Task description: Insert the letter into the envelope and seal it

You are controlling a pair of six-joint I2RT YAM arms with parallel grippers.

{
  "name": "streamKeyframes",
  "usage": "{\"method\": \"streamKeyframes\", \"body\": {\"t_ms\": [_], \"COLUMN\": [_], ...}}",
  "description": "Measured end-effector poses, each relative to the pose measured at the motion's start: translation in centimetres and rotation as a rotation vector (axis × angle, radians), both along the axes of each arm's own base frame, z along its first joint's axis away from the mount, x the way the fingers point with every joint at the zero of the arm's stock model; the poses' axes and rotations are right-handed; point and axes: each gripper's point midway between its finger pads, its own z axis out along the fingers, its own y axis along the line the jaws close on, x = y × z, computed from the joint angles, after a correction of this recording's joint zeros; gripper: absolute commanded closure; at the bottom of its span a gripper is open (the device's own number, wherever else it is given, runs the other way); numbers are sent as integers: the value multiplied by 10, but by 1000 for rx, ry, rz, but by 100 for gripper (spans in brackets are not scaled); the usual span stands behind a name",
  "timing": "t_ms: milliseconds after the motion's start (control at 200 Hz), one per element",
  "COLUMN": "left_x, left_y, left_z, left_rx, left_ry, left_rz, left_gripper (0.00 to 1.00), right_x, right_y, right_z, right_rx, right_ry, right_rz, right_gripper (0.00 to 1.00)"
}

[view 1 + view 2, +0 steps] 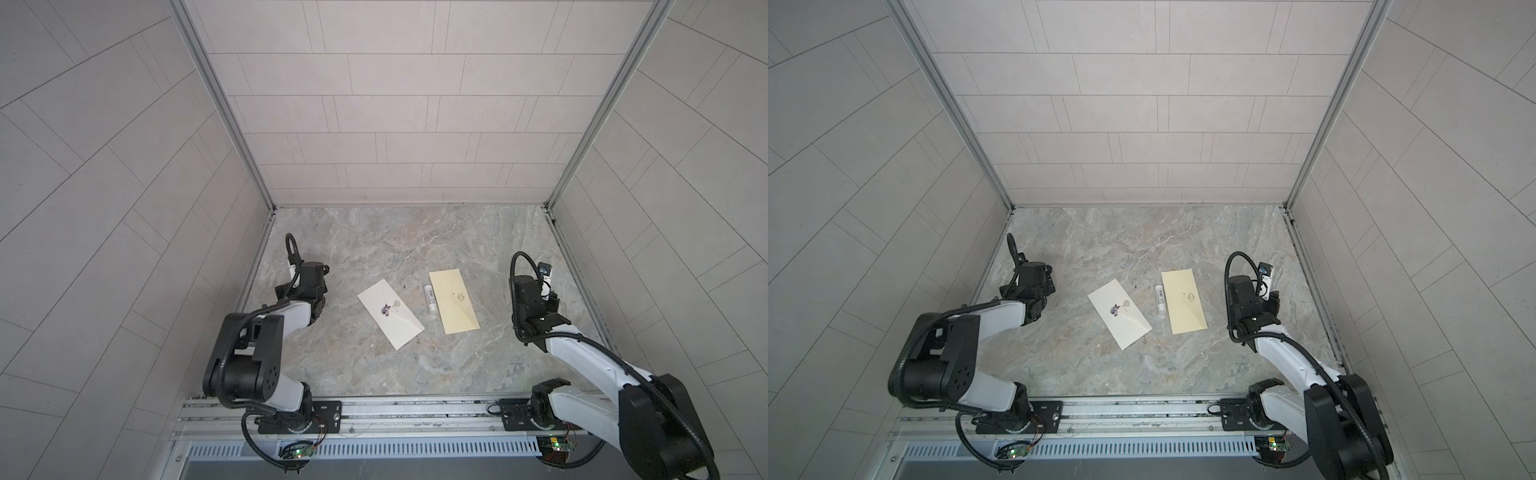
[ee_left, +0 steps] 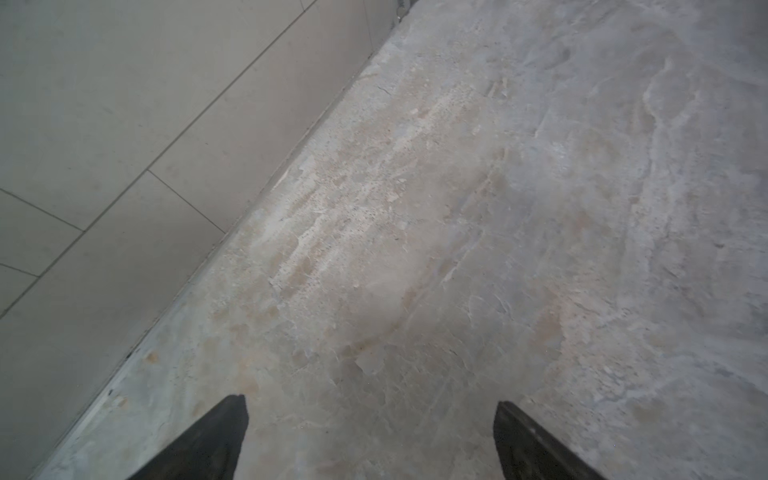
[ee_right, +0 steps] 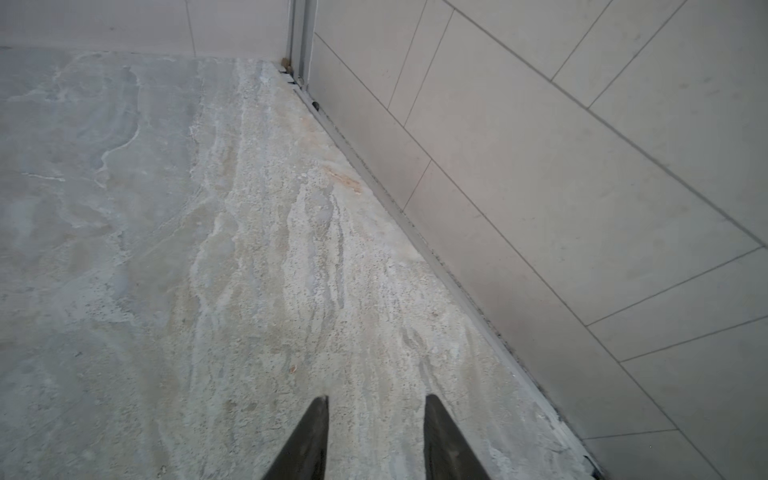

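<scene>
Jaws on both arms spread, empty, parked well clear of glue stick (image 1: 429,300), likely leaving access. Near its left, white envelope (image 1: 390,318); just beside its right, cream envelope (image 1: 454,300).

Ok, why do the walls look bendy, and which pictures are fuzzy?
In both top views the wide lens bends the tile lines on the side walls, and soft even light leaves only faint shadows by the white envelope; in the left wrist view the marble floor looks smeary and the dark fingertips are out of focus; the right wrist view is sharper, though its fingertips blur too.
</scene>
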Motion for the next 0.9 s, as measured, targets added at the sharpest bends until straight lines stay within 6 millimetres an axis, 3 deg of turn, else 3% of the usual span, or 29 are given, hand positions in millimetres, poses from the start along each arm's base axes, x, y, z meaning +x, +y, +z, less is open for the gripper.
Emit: {"method": "streamKeyframes", "body": {"t_ms": [95, 205, 370, 450, 470, 480, 500, 515, 655, 901], "left_x": [7, 4, 18, 21, 21, 21, 21, 22, 23, 23], "left_y": [-16, -25, -29, -30, -30, -30, -30, -30, -31, -31], "left_z": [-6, -18, 3, 9, 10, 10, 11, 11, 14, 14], "left_rx": [-21, -33, -28, -26, -26, -26, -25, -24, -23, -21], "left_ry": [-76, -88, -185, -212, -215, -217, -219, -221, -234, -233], "left_rz": [-120, -187, -214, -220, -222, -222, -224, -224, -228, -229], "left_gripper": [0, 0, 0, 0, 0, 0, 0, 0, 0, 0], "right_x": [9, 33, 83, 98, 100, 100, 101, 101, 85, 93], "right_y": [3, 13, 41, 49, 50, 50, 50, 48, 35, 42], "right_z": [-22, -19, -7, -7, -8, -9, -12, -16, -47, -35], "right_rx": [14, 61, 102, 92, 92, 93, 96, 102, 124, 114], "right_ry": [36, 9, 8, -3, -12, -14, -22, -24, 35, -18], "right_rz": [61, 160, 335, 392, 405, 408, 415, 414, 400, 427], "right_gripper": [55, 55, 59, 56, 49, 38, 7, 1, 0, 0]}}
